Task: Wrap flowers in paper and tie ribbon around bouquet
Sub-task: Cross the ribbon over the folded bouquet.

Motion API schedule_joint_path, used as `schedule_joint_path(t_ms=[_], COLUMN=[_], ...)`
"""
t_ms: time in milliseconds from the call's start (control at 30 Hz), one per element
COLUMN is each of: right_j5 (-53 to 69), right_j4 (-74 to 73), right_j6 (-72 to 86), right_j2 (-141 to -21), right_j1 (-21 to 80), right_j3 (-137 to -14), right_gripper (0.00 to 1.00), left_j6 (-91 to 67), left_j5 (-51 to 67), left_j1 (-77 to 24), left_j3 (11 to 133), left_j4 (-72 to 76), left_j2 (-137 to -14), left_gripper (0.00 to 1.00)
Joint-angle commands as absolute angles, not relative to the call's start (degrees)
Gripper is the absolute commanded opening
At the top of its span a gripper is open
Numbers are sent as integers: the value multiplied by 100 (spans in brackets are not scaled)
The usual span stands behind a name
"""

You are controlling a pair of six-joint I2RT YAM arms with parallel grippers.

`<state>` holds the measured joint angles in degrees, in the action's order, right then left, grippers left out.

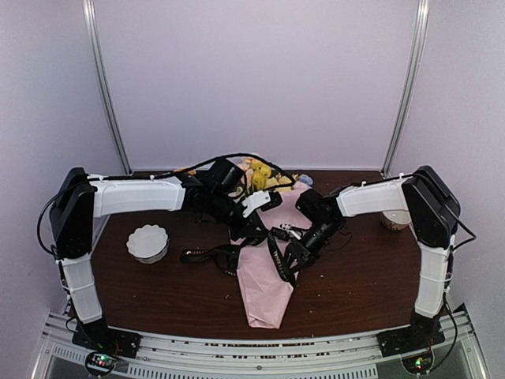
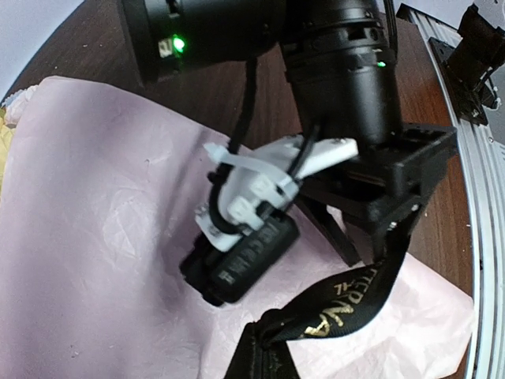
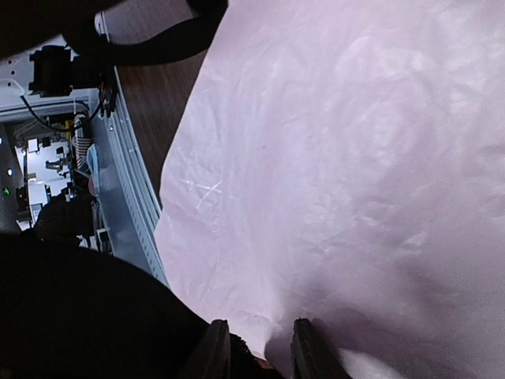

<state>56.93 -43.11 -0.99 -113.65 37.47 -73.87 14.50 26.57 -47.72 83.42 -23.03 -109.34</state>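
Your wrapping looks done: the flowers (image 1: 259, 175) sit inside the paper (image 1: 264, 292) cone, which lies right of the white bowl (image 1: 147, 232). The ribbon (image 1: 207, 254) only drapes loosely across it, trailing toward the bowl, so the tying remains yours to do. Your left gripper (image 1: 248, 225) is closed, on what I cannot tell. The right gripper (image 3: 259, 347) has its jaws slightly apart, gripping nothing visible.

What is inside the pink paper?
Yellow flowers poke out of the wide far end of the paper. Their stems cannot be seen, because the paper is wrapped over them.
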Motion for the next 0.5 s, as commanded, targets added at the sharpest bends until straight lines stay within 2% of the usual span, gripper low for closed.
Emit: schedule_joint_path(t_ms=[0,133,300,467], right_j5=[5148,4410,4154,4237], right_j4=[-3775,-3491,-3026,-1400], right_j6=[479,795,1076,1659], right_j2=[-10998,-10690,-10313,-9458], right_j1=[3301,3148,3151,3351], right_j3=[-7244,-7259,-7079,-6077], right_gripper=[29,31,30,26], left_j6=[1335,1272,1162,988], left_j5=[2678,2588,2540,2511], left_j1=[-4742,-4708,-4695,-4685], left_j3=[8240,8218,8209,8205], left_j4=[-2071,-2141,-2164,-2116], left_j2=[-10935,-11017,-11067,-11117], left_gripper=[0,0,0,0])
